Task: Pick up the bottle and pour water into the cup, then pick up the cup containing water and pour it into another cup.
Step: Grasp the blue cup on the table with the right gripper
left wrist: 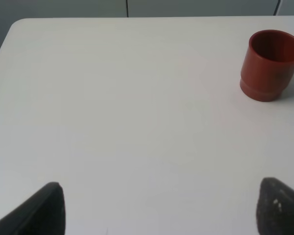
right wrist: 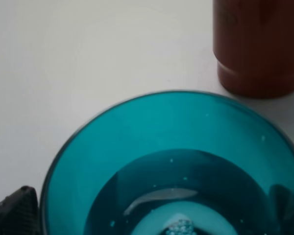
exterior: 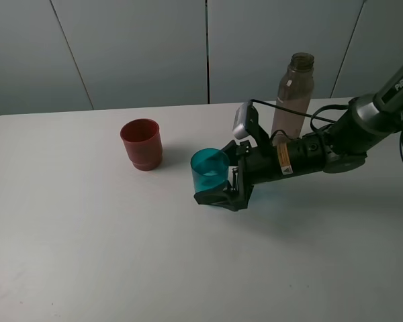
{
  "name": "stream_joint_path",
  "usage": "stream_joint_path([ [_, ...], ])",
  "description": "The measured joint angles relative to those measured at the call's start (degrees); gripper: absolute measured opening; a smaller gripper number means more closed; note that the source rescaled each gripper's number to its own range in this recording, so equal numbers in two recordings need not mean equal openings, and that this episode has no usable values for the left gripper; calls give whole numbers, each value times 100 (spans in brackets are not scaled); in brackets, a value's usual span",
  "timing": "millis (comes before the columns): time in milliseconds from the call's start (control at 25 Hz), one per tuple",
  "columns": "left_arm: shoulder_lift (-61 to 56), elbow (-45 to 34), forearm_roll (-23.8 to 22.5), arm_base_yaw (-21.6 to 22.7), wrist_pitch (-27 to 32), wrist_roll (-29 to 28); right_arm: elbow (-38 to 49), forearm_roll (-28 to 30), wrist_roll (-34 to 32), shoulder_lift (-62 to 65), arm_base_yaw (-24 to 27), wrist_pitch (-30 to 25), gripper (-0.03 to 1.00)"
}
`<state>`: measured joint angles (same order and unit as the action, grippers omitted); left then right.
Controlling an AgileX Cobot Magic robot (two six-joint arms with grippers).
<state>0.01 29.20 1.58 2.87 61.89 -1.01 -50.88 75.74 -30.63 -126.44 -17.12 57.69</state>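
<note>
Much is hidden here. In the high view the right arm crosses in front of the bottle [exterior: 293, 87], so we see its neck and upper body but not its foot. It is upright near the far edge of the table [exterior: 87, 255], behind the arm.

The right claw [exterior: 211, 178] is open around the teal cup [exterior: 207, 169], which is upright, to the right of the red cup [exterior: 142, 143] and apart from it. One finger lies along the cup's near side; the far finger is partly hidden behind the cup. In the right wrist view the teal cup is cut off by the frame's edge and has water in its bottom. We cannot tell whether it rests on the table or hangs just above it.

Of the left claw [left wrist: 159, 210] we see only two dark fingertips [left wrist: 44, 213], cut off at the frame's corners. They are spread wide with bare table between them and hold nothing.

We count two cups, one bottle and two claws.
</note>
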Motion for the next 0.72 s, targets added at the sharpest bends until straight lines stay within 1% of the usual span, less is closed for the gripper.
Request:
stream_joint_path([
  [240, 0, 0, 0, 0, 0, 12, 0, -158, -13, 0, -105, -79, 100],
  [480, 0, 0, 0, 0, 0, 12, -9, -171, -13, 0, -144, -113, 100],
  [520, 0, 0, 0, 0, 0, 12, -9, -171, -13, 0, -147, -113, 88],
  [560, 0, 0, 0, 0, 0, 12, -13, -171, -13, 0, -151, -125, 63],
  [640, 0, 0, 0, 0, 0, 12, -33, -116, -13, 0, -151, -189, 7],
  [680, 0, 0, 0, 0, 0, 12, -26, -77, -10, 0, -162, -201, 11],
  [720, 0, 0, 0, 0, 0, 12, -35, -62, -10, 0, -162, -213, 11],
])
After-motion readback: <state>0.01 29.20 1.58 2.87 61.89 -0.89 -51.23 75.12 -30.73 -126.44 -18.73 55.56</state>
